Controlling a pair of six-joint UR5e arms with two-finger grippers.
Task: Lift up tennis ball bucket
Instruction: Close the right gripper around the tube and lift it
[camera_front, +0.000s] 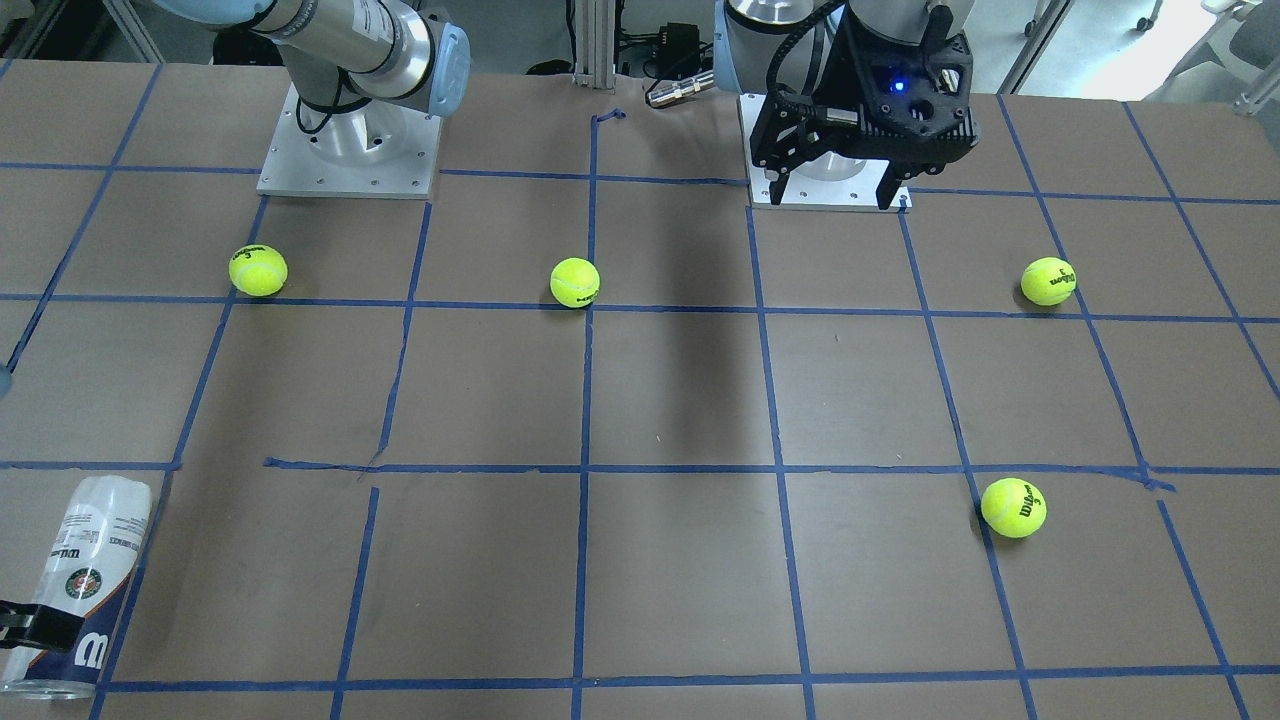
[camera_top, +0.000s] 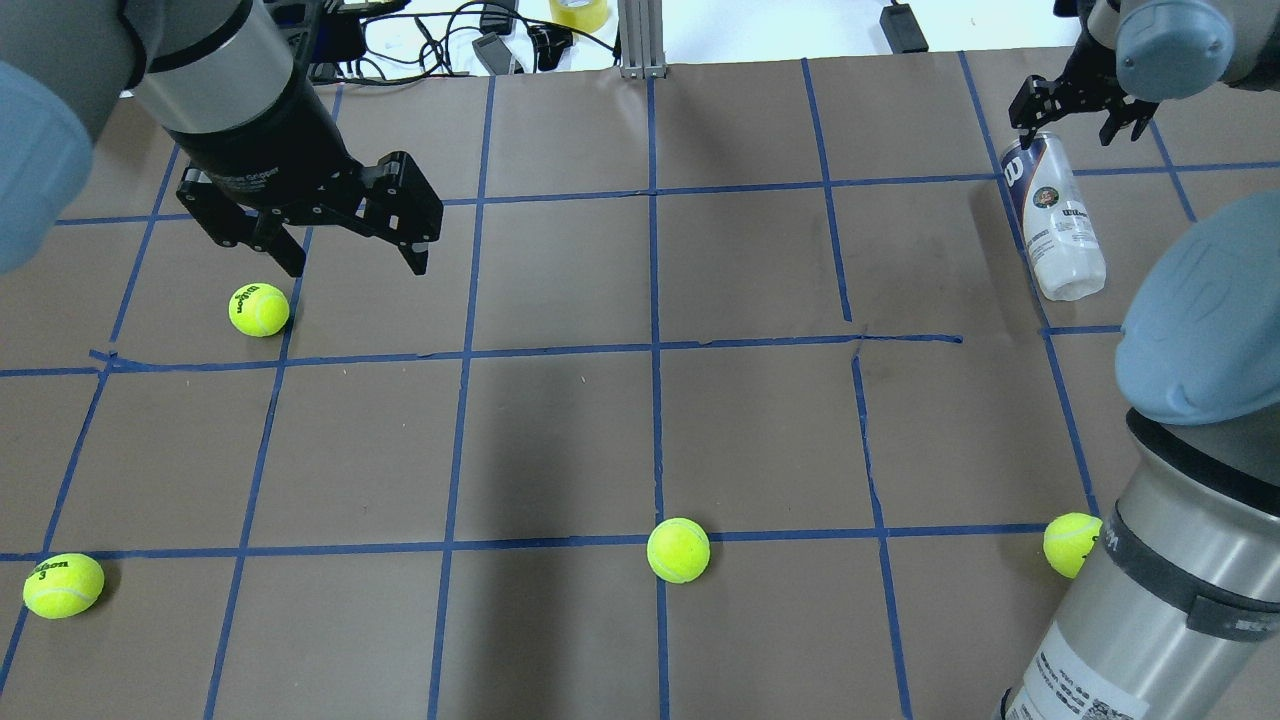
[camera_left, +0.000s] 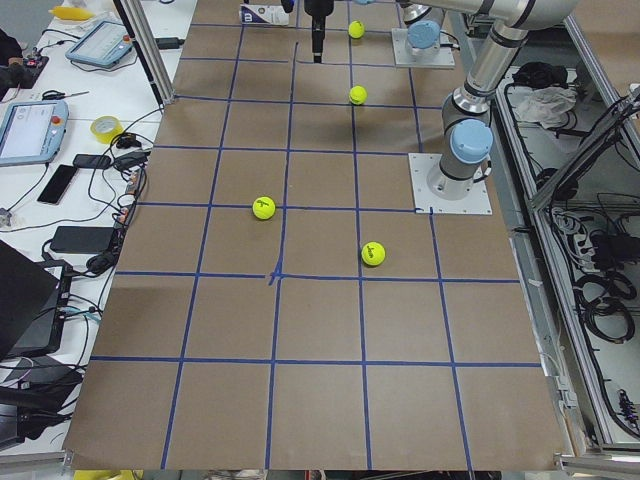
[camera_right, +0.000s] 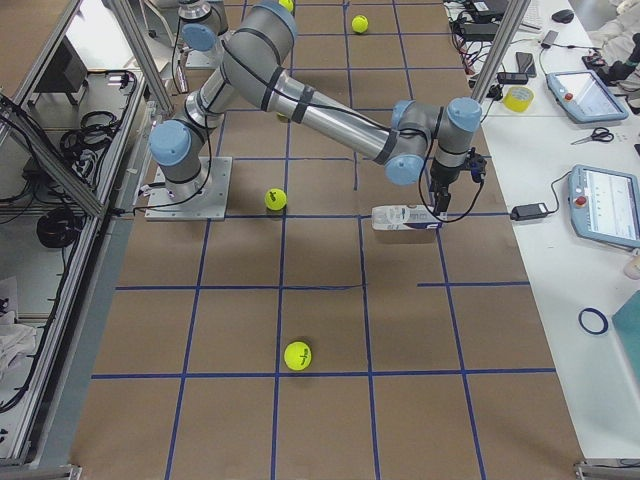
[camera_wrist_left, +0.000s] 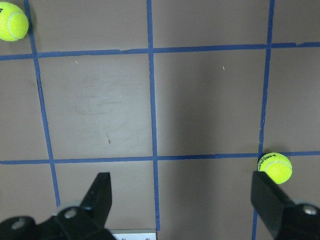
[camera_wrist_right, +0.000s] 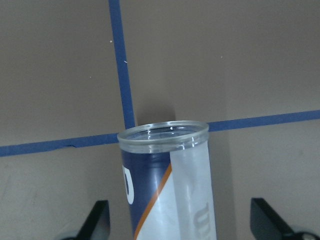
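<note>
The tennis ball bucket (camera_top: 1060, 220) is a clear can with a white and navy Wilson label. It lies on its side at the table's far right, and it also shows in the front-facing view (camera_front: 75, 580) and the right side view (camera_right: 405, 217). My right gripper (camera_top: 1075, 115) hangs over its open end. In the right wrist view the can's rim (camera_wrist_right: 162, 135) lies between the spread fingers (camera_wrist_right: 97, 220), which stand apart from it. My left gripper (camera_top: 345, 250) is open and empty above the table on the left, but right of centre in the front-facing view (camera_front: 830, 190).
Several yellow-green tennis balls lie on the brown, blue-taped table: one near my left gripper (camera_top: 259, 309), one at the near left (camera_top: 63, 585), one in the near middle (camera_top: 678, 549), one by my right arm's base (camera_top: 1070, 544). The can lies close to the table's far edge.
</note>
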